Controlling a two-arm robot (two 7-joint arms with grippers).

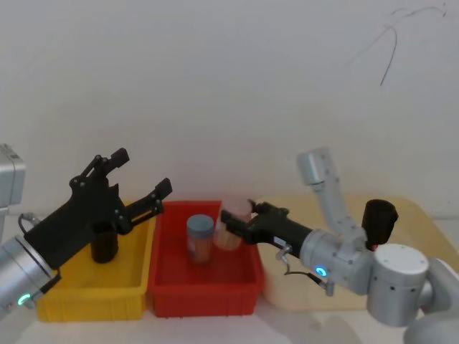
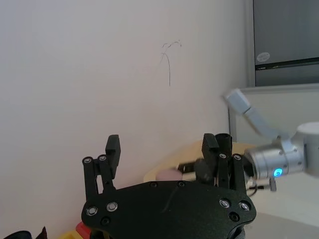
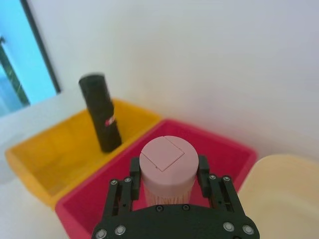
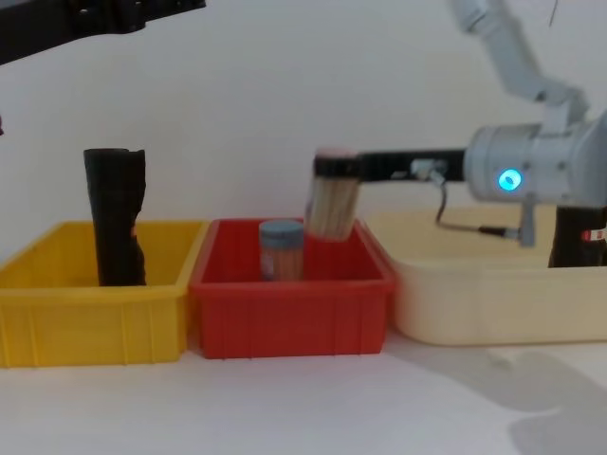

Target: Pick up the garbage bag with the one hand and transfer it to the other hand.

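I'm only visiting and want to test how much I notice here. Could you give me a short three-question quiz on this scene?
1. True or false: the left tool is gripping the garbage bag.
2. What does the right tool hold? A) a pink-lidded jar B) a spoon C) nothing
3. Fill in: the blue-lidded jar stands in the ___ bin.

Key: 1 false, it is open and raised, and the bag stands alone; 2 A; 3 red.
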